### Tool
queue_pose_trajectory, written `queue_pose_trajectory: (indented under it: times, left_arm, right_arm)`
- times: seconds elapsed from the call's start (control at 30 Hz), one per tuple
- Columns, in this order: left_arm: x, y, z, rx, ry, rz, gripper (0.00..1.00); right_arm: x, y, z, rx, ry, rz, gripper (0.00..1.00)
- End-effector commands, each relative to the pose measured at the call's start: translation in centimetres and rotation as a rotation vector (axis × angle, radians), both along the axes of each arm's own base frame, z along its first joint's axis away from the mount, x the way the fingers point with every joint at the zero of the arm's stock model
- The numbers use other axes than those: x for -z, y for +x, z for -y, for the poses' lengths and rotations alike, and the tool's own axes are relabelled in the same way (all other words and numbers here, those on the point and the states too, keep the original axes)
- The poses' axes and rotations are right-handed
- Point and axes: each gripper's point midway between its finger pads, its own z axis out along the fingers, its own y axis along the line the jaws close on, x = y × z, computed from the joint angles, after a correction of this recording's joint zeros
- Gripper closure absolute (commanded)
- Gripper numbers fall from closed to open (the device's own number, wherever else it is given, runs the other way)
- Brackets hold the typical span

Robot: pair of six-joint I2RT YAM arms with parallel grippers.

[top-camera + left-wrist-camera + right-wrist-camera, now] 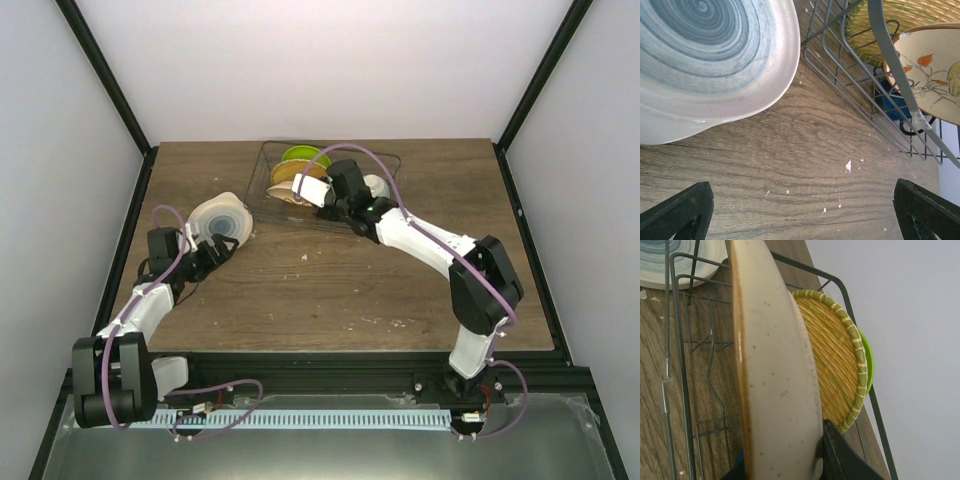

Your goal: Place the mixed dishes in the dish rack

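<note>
The dish rack (385,157) is a dark wire basket at the back middle of the table. A lime-green plate (868,362) and a tan woven plate (835,365) stand on edge in it. My right gripper (785,460) is shut on the rim of a beige speckled plate (775,365), holding it upright over the rack next to the woven plate. Its patterned face (935,75) shows in the left wrist view, with a dark blue mug (895,102) partly hidden below it. A pale bowl with blue-grey swirls (705,55) lies on the table left of the rack. My left gripper (802,215) hangs open just short of it, holding nothing.
The rack's wire wall (840,65) runs close to the right of the bowl. Bare wooden tabletop (330,290) with small white flecks lies between the arms. Dark frame posts (110,90) stand at the back corners.
</note>
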Motion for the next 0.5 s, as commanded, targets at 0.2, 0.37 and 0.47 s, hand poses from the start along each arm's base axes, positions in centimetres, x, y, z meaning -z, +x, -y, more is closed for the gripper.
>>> queue_pose_trajectory:
  times: [0.2,0.37,0.47]
  left_arm:
    - [-0.1,0.4,-0.1,0.005,0.000,0.026,0.00]
    - [-0.1,0.4,-0.1,0.003,0.000,0.024,0.00]
    - [-0.2,0.4,-0.1,0.003,-0.001,0.027,0.00]
  right_arm:
    - [-6.1,1.7,-3.2,-0.019,0.111,0.105,0.99]
    - [-4.4,1.9,-4.6,-0.060,0.071,-0.002,0.99]
    - [-3.1,2.0,-4.9,-0.067,0.047,-0.036,0.99]
